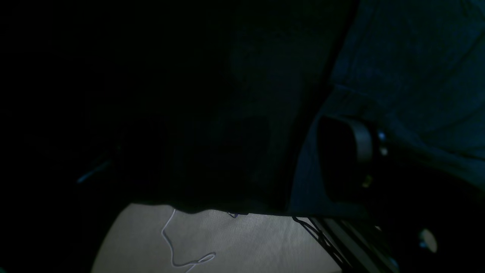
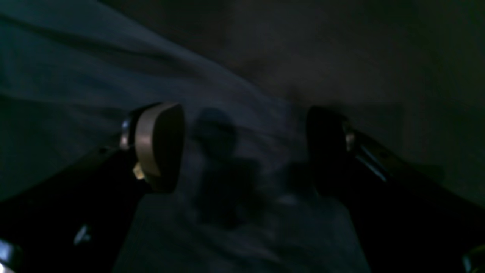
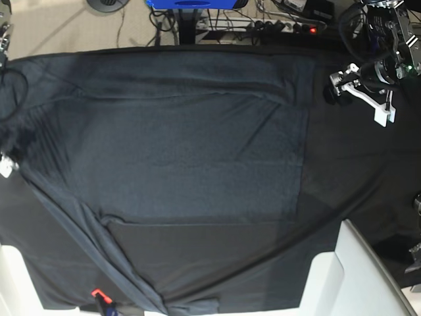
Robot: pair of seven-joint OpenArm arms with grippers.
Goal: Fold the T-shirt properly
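Base view shows you the T-shirt [image 3: 177, 145] spread over the tabletop [image 3: 368, 171]; both claws, left claw [image 3: 332, 89] and right claw [image 2: 244, 148], stand apart, holding nothing.

Robotics lab, cloth-draped table [image 3: 355, 171], power strip [image 3: 276, 26], floor cables [image 3: 158, 23]

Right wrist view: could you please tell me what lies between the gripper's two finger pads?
Only the rumpled charcoal-grey knit T-shirt, lying beneath the open right gripper; nothing sits between the pads in the right wrist view.
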